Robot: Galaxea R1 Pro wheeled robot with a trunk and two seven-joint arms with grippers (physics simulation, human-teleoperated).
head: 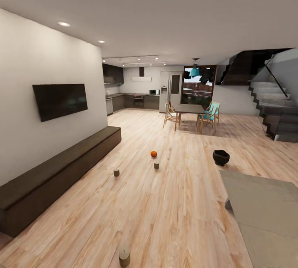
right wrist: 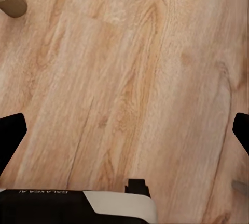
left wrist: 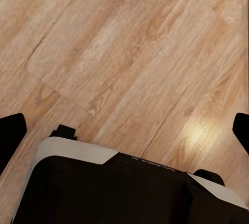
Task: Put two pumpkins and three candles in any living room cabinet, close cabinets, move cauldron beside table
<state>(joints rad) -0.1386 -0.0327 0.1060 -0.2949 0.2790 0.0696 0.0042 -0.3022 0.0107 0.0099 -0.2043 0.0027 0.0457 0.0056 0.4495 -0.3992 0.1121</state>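
One orange pumpkin (head: 153, 153) sits on the wood floor mid-room. A candle (head: 156, 165) stands just in front of it, a second candle (head: 116, 172) lies further left, and a third candle (head: 124, 256) is near the bottom edge; a candle (right wrist: 11, 0) also shows in the right wrist view. The black cauldron (head: 221, 157) rests on the floor to the right, beyond the grey table (head: 260, 206). The long dark cabinet (head: 62, 168) runs along the left wall, its fronts shut. My left gripper (left wrist: 124, 130) and right gripper (right wrist: 124, 135) hang open over bare floor, holding nothing.
A TV (head: 60, 100) hangs on the left wall above the cabinet. A dining table with chairs (head: 191, 114), a kitchen and a staircase (head: 275, 110) lie at the far end. My base (left wrist: 124, 187) shows below the left gripper.
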